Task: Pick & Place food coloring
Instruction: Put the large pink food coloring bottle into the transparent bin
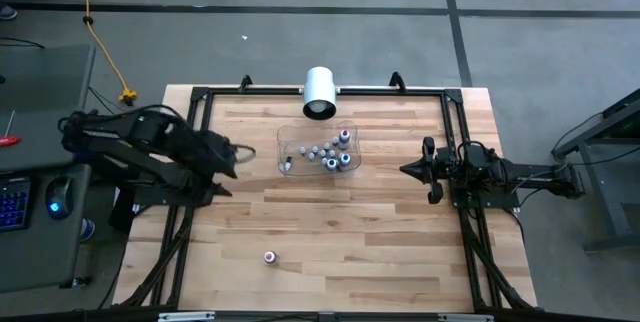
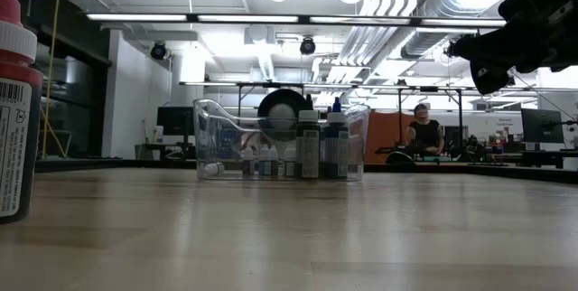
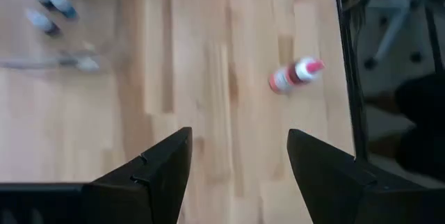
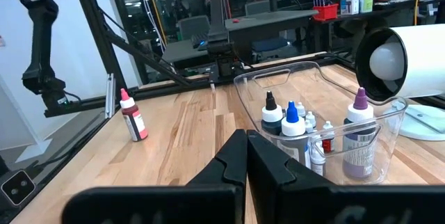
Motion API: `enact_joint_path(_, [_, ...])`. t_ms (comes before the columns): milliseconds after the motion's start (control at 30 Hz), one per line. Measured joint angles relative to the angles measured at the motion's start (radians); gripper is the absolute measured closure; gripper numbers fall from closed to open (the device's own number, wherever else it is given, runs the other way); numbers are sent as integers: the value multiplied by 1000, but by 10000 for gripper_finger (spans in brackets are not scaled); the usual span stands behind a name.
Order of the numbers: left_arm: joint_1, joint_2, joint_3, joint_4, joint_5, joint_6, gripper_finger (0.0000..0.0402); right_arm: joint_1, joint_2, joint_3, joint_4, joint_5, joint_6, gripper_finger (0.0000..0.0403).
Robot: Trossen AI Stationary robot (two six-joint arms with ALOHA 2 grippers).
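One small red food coloring bottle [image 1: 270,257] stands alone at six o'clock; I see the rest in the clear plastic tray [image 1: 287,140] toward twelve. My left gripper [image 3: 236,175] hovers at nine, jaws apart; my right gripper [image 4: 246,156], at three, jaws together.

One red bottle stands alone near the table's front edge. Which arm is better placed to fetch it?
Probably the left. The left gripper is open and its wrist view already frames the red bottle just ahead. The right gripper is shut, pointing toward the clear tray instead.
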State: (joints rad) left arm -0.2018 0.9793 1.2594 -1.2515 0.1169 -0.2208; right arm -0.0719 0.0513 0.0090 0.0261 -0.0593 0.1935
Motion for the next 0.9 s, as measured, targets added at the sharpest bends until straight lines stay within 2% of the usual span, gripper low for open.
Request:
enact_joint_path(233, [-120, 187, 72, -34, 4, -187, 167, 0, 0, 0, 0, 0, 0, 402])
enact_joint_path(600, [-197, 416, 72, 6, 7, -554, 167, 0, 0, 0, 0, 0, 0, 402])
enact_joint_path(900, [-244, 542, 72, 146, 5, -838, 167, 0, 0, 0, 0, 0, 0, 402])
